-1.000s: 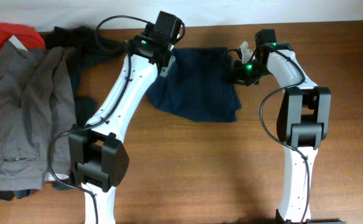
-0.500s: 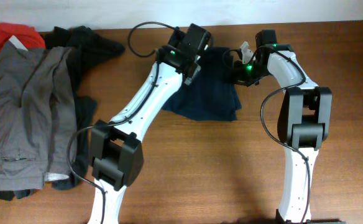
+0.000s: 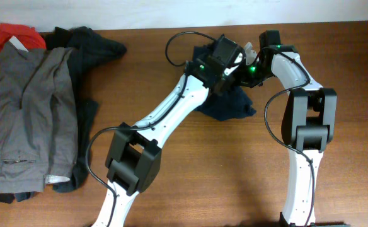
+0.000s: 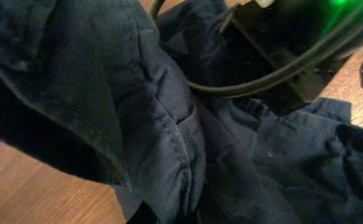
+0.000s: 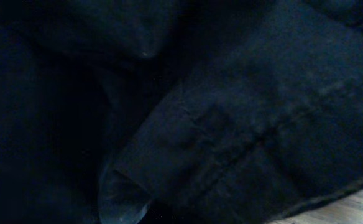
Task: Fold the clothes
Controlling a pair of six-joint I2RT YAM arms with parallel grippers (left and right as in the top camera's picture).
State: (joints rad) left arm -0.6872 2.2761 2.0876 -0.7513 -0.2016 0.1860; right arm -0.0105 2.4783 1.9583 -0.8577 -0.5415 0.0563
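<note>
Navy shorts (image 3: 231, 108), one pair, lie bunched at the far middle of the surface (image 3: 190, 183), under the two grippers. The left gripper (image 3: 235, 60) is clamped on a raised fold of them. In its wrist view the cloth hangs across the lens, soft and matte, with a stitched seam and a puckered hem. The right gripper (image 3: 246, 49), just beside it, is closed; its wrist view is filled with dark cloth, so whether it pinches any cannot be told. A black cable (image 4: 262, 74) loops over the shorts.

Three more garments sit well apart at the left end: grey trousers (image 3: 26, 113) laid long and limp near the left edge, a crumpled black garment (image 3: 86, 47) beside them, and a small red piece (image 3: 17, 34) at the far corner. Between the pile and the shorts, and along the near side, bare wood-grain surface shows.
</note>
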